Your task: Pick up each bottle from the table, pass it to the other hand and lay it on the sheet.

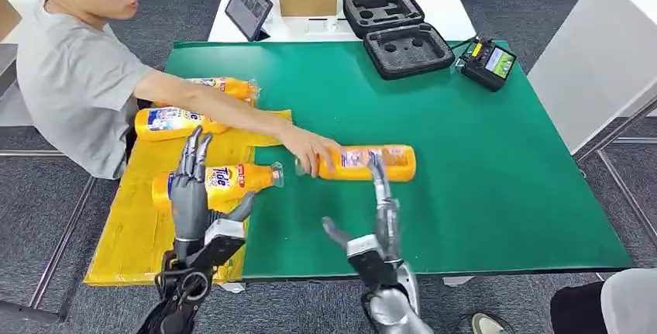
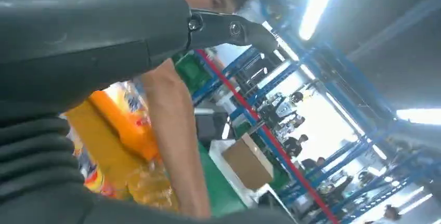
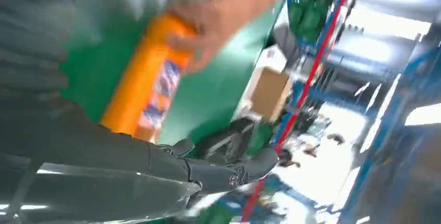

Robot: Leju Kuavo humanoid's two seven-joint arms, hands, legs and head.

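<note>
next bottle (image 1: 366, 163): lying flat on green table (image 1: 480, 163), w/ a person's hand (image 1: 310, 149) on its cap end. Looks like it's being set down/steadied for the robot, so prob not ready to grab until that hand clears.
next bottle axis: long axis runs across the table, side to side in head view; cap end toward the yellow sheet (image 1: 139, 225), base away from it. Right wrist view shows the same bottle w/ label up.
right hand (image 1: 377, 222): fingers spread + straight, holding nothing, thumb out to the side. Fingertips reach the near edge of the bottle in head view; well above it, not touching. Placed on the near side, palm facing in, prob staged to close round the body once free.
left hand (image 1: 195, 194): fingers extended + apart, empty, over the sheet's table-side edge, overlapping the nearest sheet bottle (image 1: 217, 182) in head view; hovering well above it. Likely parked to receive the handover.
sheet bottles: 3 on the sheet, all on their sides, roughly parallel, caps toward table centre. Middle one (image 1: 172, 122) + far one (image 1: 225, 86) partly behind person's arm.
progress est: 3 laid, 4th awaiting pickup.
risk: person's hand in right hand's path down to the bottle.
</note>
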